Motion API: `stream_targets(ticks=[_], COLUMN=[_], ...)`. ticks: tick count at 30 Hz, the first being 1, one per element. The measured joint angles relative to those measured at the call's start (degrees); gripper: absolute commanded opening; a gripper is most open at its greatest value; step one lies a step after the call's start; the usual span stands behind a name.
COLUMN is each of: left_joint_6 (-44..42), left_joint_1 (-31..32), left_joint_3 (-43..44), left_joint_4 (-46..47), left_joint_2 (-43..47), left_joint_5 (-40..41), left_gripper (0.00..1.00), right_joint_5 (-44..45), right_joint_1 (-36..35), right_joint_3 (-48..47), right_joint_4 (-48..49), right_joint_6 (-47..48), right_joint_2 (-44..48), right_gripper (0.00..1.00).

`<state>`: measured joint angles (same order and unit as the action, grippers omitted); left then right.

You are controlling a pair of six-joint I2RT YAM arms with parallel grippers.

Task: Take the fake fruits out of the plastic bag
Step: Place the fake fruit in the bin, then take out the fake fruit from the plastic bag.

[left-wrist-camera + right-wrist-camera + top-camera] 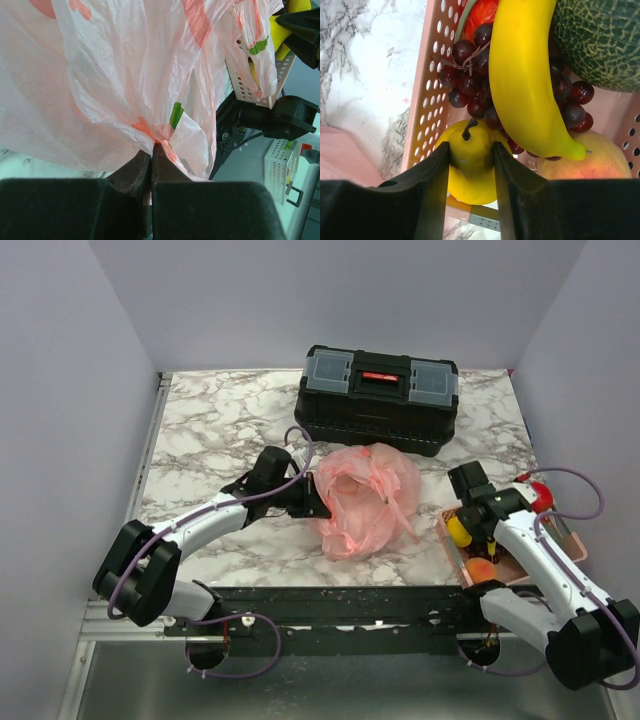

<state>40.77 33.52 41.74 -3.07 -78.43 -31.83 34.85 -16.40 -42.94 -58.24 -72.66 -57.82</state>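
Note:
The pink plastic bag lies crumpled on the marble table in front of the toolbox. My left gripper is shut on a pinch of the bag's film at its left side; in the left wrist view the bag bunches right at my closed gripper. My right gripper is partly open around a yellow pear, over the near end of the pink basket. In the basket lie a yellow banana, purple grapes, a green netted melon, an orange-yellow round fruit and a red one.
A black toolbox stands behind the bag. The rigid pink basket sits at the right near edge under my right arm. Grey walls close in the table on the left, right and back.

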Motion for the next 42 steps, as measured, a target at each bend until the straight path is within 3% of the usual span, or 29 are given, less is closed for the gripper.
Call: stream_targets(ticks=[2, 3, 4, 12, 19, 24, 27, 29, 33, 37, 40, 42], left_joint_6=[-0.13, -0.24, -0.44, -1.97, -1.97, -1.86, -1.84, -1.73, -1.77, -1.75, -1.70, -1.66], left_joint_1=[0.00, 0.00, -0.02, -0.02, -0.02, 0.26, 0.52, 0.74, 1.14, 1.38, 1.66, 1.86], left_joint_3=[0.00, 0.00, 0.07, 1.11, 0.98, 0.98, 0.98, 0.98, 0.98, 0.98, 0.98, 0.98], left_joint_4=[-0.04, -0.13, -0.63, -5.46, -7.17, -7.54, -7.54, -7.54, -7.41, -7.69, -7.98, -8.09], left_joint_2=[0.02, 0.02, 0.02, 1.16, 2.08, 4.52, 5.03, 5.01, 5.03, 5.51, 7.06, 8.35], left_joint_5=[0.00, 0.02, 0.07, 2.19, 4.85, 5.40, 5.35, 5.33, 5.33, 5.33, 5.31, 5.27], left_gripper=[0.00, 0.00, 0.00, 0.00, 0.00, 0.00, 0.00, 0.00, 0.00, 0.00, 0.00, 0.00], right_joint_5=[-0.02, -0.04, -0.07, -2.62, -7.91, -20.02, -24.96, -25.55, -19.78, -12.55, -8.24, -4.79], right_joint_1=[0.00, 0.02, 0.02, 0.02, 0.02, -0.31, -4.94, -12.26, -34.77, -49.57, -51.41, -51.36], right_joint_3=[0.00, 0.00, 0.00, -0.20, -4.68, -5.25, -7.08, -8.31, -14.25, -16.22, -12.24, -9.25], right_joint_4=[-0.59, -0.87, -1.16, -1.05, 3.26, 12.74, 18.47, 22.10, 27.43, 32.09, 36.30, 38.49], right_joint_6=[-0.37, -0.28, -0.13, 4.83, 16.92, 28.59, 33.55, 35.54, 37.81, 38.10, 38.03, 38.03], right_joint_2=[1.07, 1.95, 3.13, 13.35, 16.28, 14.08, 8.59, 5.05, -5.53, -14.38, -15.72, -16.00], right_gripper=[0.50, 0.64, 0.69, 0.80, 0.93, 0.93, 0.92, 0.91, 0.89, 0.68, 0.54, 0.51])
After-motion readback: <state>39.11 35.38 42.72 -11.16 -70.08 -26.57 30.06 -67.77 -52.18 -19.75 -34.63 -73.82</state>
